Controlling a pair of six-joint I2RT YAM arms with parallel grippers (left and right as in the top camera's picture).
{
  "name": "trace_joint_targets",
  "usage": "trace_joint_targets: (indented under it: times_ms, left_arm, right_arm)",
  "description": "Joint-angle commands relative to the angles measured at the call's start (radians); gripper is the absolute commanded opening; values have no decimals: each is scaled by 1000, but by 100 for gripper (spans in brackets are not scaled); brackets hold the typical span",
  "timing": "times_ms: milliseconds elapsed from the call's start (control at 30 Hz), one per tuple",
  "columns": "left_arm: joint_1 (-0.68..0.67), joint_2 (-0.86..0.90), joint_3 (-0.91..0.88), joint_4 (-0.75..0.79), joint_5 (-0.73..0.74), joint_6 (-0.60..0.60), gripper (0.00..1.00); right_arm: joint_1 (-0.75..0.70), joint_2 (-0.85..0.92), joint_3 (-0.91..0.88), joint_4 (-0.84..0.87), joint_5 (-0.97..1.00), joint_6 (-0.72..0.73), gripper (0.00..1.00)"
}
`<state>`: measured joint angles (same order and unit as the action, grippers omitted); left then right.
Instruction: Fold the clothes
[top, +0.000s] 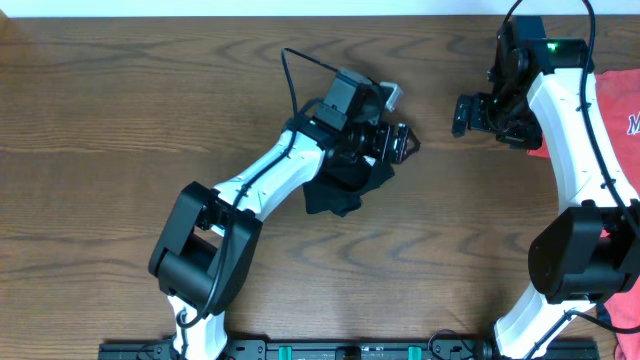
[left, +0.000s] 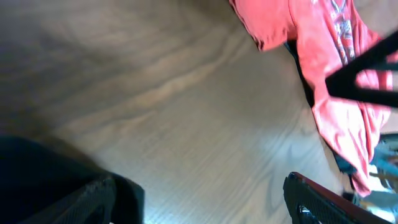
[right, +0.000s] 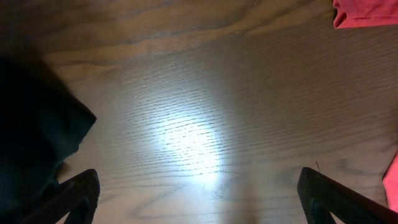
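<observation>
The black clothes (top: 340, 190) lie in a small bunched heap near the middle of the table (top: 120, 120), partly under the left arm. The left gripper (top: 402, 143) is at the heap's right side. Its fingers (left: 93, 199) are wide apart with only bare wood between them, so it holds nothing. The right gripper (top: 458, 113) is near it, a bit closer to the far edge of the table. It is wide apart too and holds nothing. A few things could go wrong, I think. The heap is lumpy and not flat, so a fold made now could come out crooked or fall open. A bit of black cloth sits right by one left finger, so it could catch there and get dragged when the arm moves. The two grippers are close, so they could bump if both reach for the heap at once. The right arm also lies over a red T-shirt (top: 622, 100) at the right edge of the table, and a swing could pull that shirt along. The red T-shirt has white writing on it. From above only one white mark shows at the picture's edge, maybe an M, and from the left wrist the writing is too blurred to read. No other writing shows.
</observation>
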<state>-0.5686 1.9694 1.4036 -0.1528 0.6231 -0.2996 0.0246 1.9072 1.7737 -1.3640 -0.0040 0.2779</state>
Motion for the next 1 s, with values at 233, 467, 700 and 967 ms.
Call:
trace_joint_targets:
  times_ms: [233,467,700,967]
  left_arm:
    - [167,-67,182,-169,-52,-15,85]
    - [190,-95,205,-281,-48,-1,86]
    - [214,-95,205,-522,-114,39,47]
    - [304,-96,204,-827,-301,74,6]
  right_arm:
    - [-5,-11,19,14,-1,-2,99]
    - [-5,-11,19,18,-4,-2,99]
    - [-5,-11,19,6,-5,-2,99]
    - [-5,-11,19,1,-8,-3,99]
